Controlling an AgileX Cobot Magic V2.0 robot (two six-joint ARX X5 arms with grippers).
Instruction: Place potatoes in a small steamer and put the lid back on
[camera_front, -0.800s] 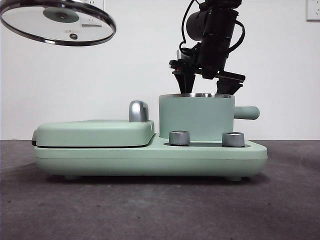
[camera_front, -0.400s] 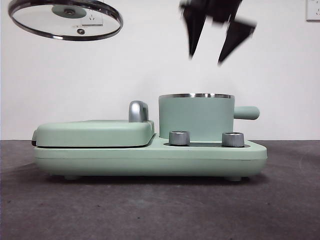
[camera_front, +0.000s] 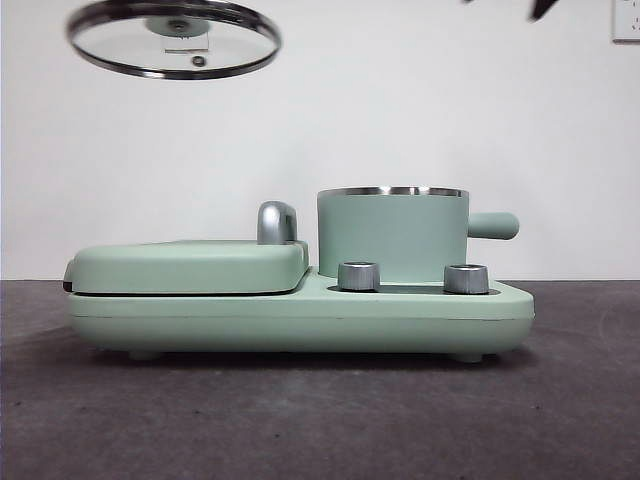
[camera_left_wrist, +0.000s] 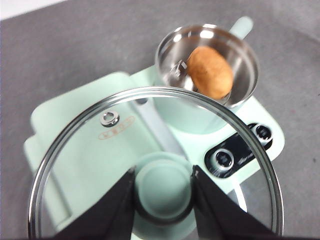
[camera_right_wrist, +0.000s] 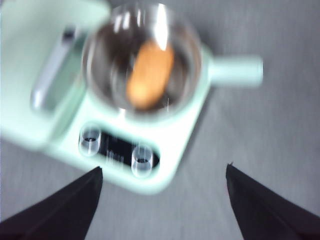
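Left gripper clamped on lid knob; glass, fragile, rim slippery, so trust knob only. Potato in steamer, ahead below your jaws. Right gripper wide open, empty.

Front camera sits low, level with the desk; both wrist cameras look down, sharing the small steamer.

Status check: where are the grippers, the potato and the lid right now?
Left gripper shut on lid knob, held high over the griddle side. Right gripper open, up clear of the steamer. Potato inside steamer. Nothing blocking the rim.
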